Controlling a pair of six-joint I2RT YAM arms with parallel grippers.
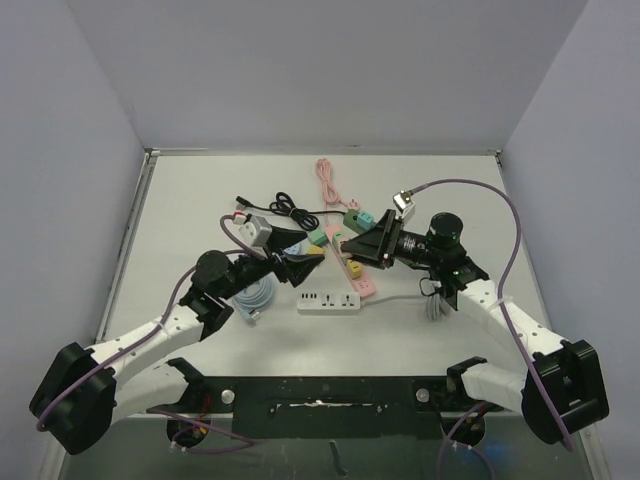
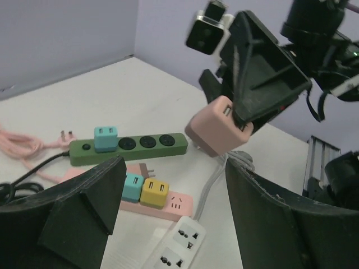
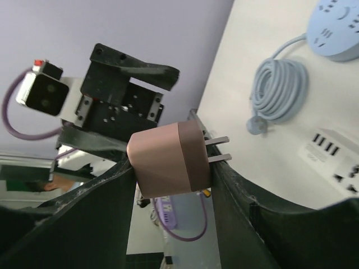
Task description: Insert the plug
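Right wrist, pink cube plug [image 3: 165, 159], two flat prongs, pinched by right gripper [image 3: 168, 179], left gripper [image 2: 174, 185] spread

Pink cube plug [image 3: 168, 159], aloft, prongs exposed

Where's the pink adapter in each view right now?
Top external: hidden inside the right pincer, centre.
Left wrist: pink adapter right of centre, in that pincer.
Right wrist: centre, prongs pointing right.
Shared landmark: white power strip.

Four power strips [image 1: 330, 300], at least six adapters [image 2: 154, 191]
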